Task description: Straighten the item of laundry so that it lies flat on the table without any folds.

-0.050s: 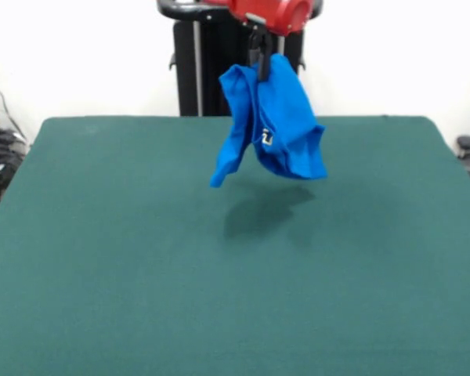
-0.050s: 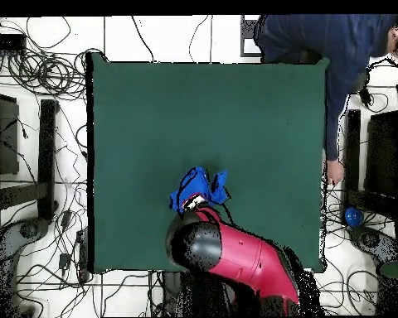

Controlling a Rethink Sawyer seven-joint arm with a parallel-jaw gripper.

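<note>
Hanging from my black gripper [image 1: 260, 56] at the top centre of the front view, the small bright blue short-sleeved T-shirt [image 1: 276, 125] is bunched into a crumpled bundle, clear of the wide dark green felt-topped table [image 1: 141, 274], with its shadow on the felt just below. The gripper is clenched on the shirt's upper edge; only a scrap of white print shows among the folds. In the overhead view the shirt [image 2: 199, 189] sits low and centre in the frame, just above the red and black arm [image 2: 235, 252], and a person in a dark blue top [image 2: 318, 41] leans in at the upper right corner, one hand near the table's right edge. To do this well, I judge I should lower slowly until the hanging hem touches the felt, then drag sideways so the cloth lays out behind the pinch, not drop it in a heap. One pinch point probably leaves folds, so a regrasp looks likely.
</note>
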